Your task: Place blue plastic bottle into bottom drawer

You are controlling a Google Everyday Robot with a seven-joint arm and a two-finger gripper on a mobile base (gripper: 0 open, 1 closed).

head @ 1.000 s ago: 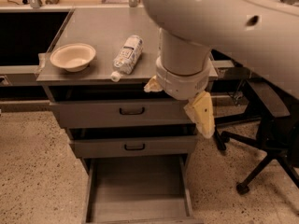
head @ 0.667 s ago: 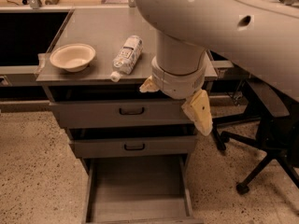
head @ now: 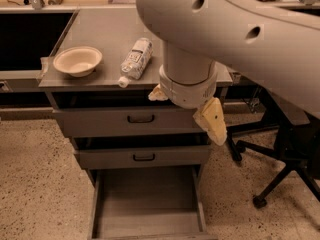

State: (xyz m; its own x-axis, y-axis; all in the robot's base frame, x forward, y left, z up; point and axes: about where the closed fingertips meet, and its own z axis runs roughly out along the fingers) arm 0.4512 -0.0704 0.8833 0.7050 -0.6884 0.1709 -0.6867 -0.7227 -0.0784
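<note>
1. Since a second ago the arm point(head: 240, 29) has slid a little to the left, so its wrist now covers more of the cabinet's right front. The bottle, bowl and drawers lie as they did.
2. The arm is nearest and fills the upper right, hiding the right part of the cabinet top.
3. The gripper point(head: 186, 115) hangs under the wrist, before the right end of the top drawer. Its two cream fingers point(head: 214, 125) are spread wide apart and grip nothing.
4. The bottom drawer point(head: 148, 204) stands pulled out at the cabinet's foot, its flat grey floor in plain view.
5. A black chair point(head: 282, 169) stands to the right of the cabinet on the speckled floor.
6. Above the bottom drawer come the middle drawer point(head: 110, 157) and the top drawer point(head: 95, 120), each with a black handle.
7. On the cabinet point(head: 100, 29) top the bottle point(head: 136, 58) lies on its side, its white cap toward the front edge. It is just left of the wrist and apart from the gripper.
8. A pale bowl point(head: 77, 60) sits upright left of the bottle, near it but not touching.
9. Farthest back is a bench point(head: 75, 6) with clutter too blurred to name.
</note>
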